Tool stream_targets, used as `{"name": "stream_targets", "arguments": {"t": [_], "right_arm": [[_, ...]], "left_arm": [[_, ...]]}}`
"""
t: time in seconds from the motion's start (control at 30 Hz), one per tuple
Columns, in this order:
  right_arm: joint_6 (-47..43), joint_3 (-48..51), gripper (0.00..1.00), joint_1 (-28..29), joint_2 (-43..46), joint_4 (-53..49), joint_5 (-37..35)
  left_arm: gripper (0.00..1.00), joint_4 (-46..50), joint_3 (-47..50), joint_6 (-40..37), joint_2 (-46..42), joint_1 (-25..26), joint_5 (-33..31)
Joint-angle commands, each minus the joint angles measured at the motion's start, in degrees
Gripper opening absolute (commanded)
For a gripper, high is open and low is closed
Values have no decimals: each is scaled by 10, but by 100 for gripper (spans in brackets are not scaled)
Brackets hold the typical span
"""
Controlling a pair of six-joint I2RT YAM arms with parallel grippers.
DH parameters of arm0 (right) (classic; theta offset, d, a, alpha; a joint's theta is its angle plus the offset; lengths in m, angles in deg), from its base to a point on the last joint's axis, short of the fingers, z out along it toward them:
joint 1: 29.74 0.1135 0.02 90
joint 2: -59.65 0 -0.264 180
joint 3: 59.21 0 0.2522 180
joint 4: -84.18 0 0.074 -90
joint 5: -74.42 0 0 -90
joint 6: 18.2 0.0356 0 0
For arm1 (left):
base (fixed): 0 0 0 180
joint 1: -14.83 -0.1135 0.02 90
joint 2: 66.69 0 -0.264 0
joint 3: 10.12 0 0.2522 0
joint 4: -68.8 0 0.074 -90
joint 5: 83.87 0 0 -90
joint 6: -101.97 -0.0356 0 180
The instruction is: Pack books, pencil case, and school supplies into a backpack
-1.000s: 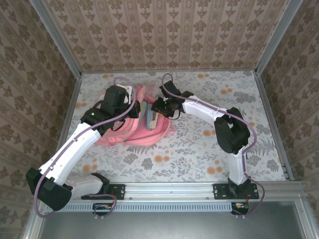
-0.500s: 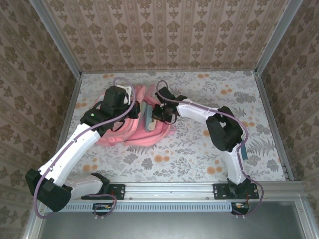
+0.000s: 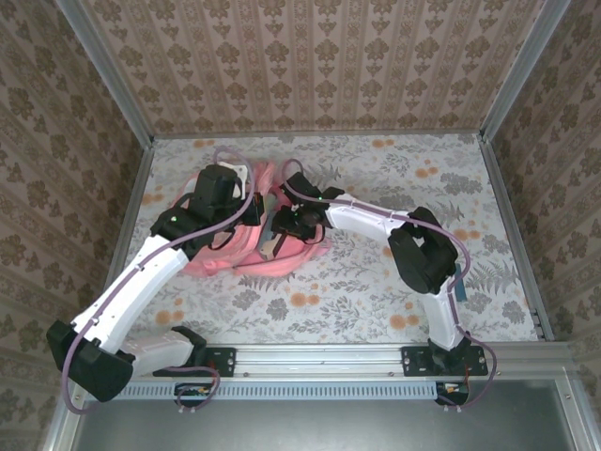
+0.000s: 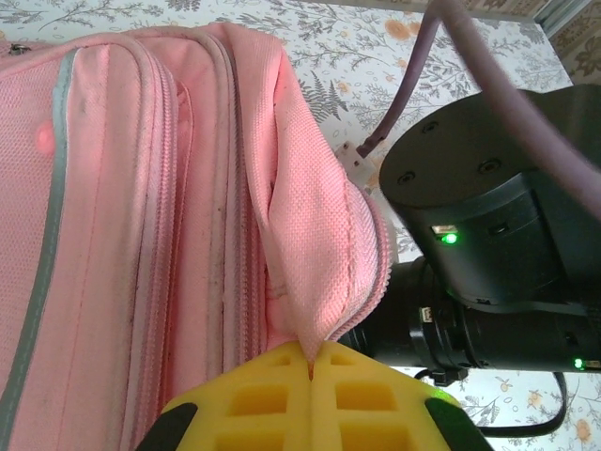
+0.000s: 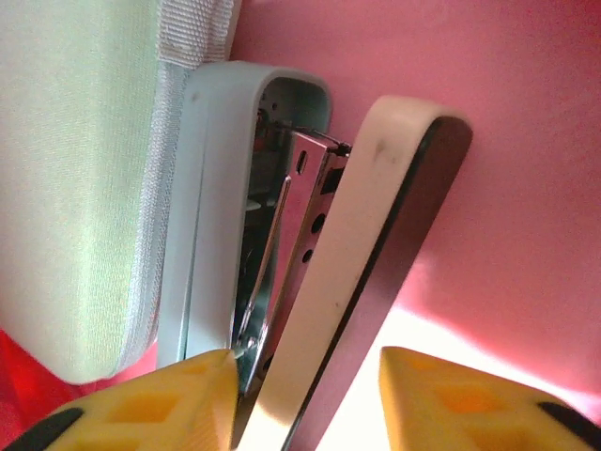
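**A:** What has shifted?

**B:** The right gripper (image 5: 305,381) has slid toward 8 o'clock, deeper into the backpack (image 3: 305,252), which lies at 9 o'clock on the worktop (image 3: 394,178). Its jaws now stand apart. The stapler (image 5: 282,216) sits loose between them, with the pencil case (image 5: 75,188) at its 9 o'clock.

**A:** And the left gripper (image 4: 310,366)?

**B:** Jaws still closed on the backpack's rim, holding the mouth up. The stapler looks delivered, so withdrawing seems next.
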Motion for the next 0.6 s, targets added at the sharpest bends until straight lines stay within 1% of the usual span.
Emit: {"name": "stream_targets", "arguments": {"t": [0.0, 0.17, 0.37, 0.4, 0.47, 0.57], "right_arm": [[-36, 9, 47, -13, 66, -34, -48], [-62, 76, 50, -47, 153, -33, -92], [-99, 144, 52, -101, 223, -46, -126], [-104, 156, 53, -110, 233, -64, -127], [-113, 177, 53, -128, 253, -70, -133], [-121, 210, 58, -152, 285, -78, -147]], "left_arm": [[0, -18, 7, 3, -36, 4, 8], [0, 10, 36, 4, -62, 5, 16], [0, 53, 77, 25, -120, 10, -6], [0, 66, 79, 24, -126, 11, -7], [0, 82, 83, 24, -132, 11, -3], [0, 86, 90, 25, -135, 14, 12]]}}
